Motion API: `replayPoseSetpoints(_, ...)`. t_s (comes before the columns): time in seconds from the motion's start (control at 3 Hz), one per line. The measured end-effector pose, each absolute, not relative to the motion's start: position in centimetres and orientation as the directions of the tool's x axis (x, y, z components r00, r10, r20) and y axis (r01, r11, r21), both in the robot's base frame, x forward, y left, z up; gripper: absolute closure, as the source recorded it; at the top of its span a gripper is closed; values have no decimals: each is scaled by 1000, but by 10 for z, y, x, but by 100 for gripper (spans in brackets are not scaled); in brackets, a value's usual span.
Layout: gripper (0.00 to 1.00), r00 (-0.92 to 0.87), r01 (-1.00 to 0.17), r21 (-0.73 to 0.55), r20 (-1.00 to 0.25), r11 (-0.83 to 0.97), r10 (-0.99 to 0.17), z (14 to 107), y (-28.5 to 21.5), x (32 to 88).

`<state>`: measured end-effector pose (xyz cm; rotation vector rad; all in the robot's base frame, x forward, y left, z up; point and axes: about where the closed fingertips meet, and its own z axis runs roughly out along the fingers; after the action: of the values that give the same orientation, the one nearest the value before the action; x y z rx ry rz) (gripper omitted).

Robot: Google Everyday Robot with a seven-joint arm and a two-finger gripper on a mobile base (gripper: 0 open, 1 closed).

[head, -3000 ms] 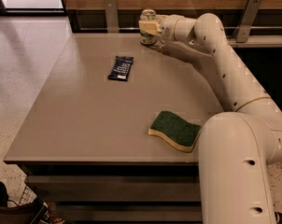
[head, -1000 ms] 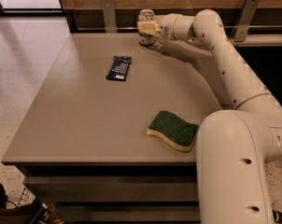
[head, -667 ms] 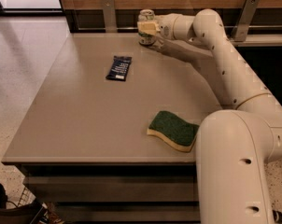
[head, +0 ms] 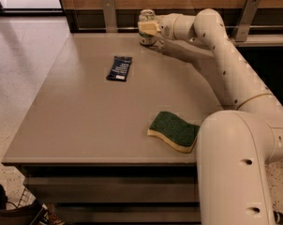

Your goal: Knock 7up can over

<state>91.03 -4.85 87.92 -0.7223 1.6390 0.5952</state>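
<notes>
Camera view shows the arm (head: 219, 50) stretched right across the table (head: 94, 121) to the far edge, and the gripper (head: 149, 28) is up against the 7up can (head: 145, 39). The can stands upright near the back rail, not yet tipped. The gripper's pale tip sits across the can's middle, touching it or as good as. Whether it is clamped on the can or merely pressed to its side, one cannot tell from this angle.

So whether the step in hand is the knock itself or letting go of the upright can stays open too. To knock it over well, the push wants to land high on the can, up near the silver rim, so the can topples rather than skates along the tabletop. A short sideways sweep should do. If the gripper does have hold of the can, a roll of the wrist would lay it down instead. Toward the open table looks the safer way to send it, since the rail and wall sit just behind.

Nothing else is in the line of fire. The dark blue packet (head: 119, 68) lies well apart toward the left, and the green-and-yellow sponge (head: 174, 131) rests near the front edge.
</notes>
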Motion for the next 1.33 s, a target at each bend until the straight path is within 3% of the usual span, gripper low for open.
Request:
replayPoseSetpoints(0.33,97,-163,-733,-1,-971,680,-177,878,-53,892)
replayPoseSetpoints(0.67,67,-176,-744,9,-967,668,-183,871,-43,889)
replayPoseSetpoints(1.33,20,-177,-747,11,-967,665,-183,870,-39,890)
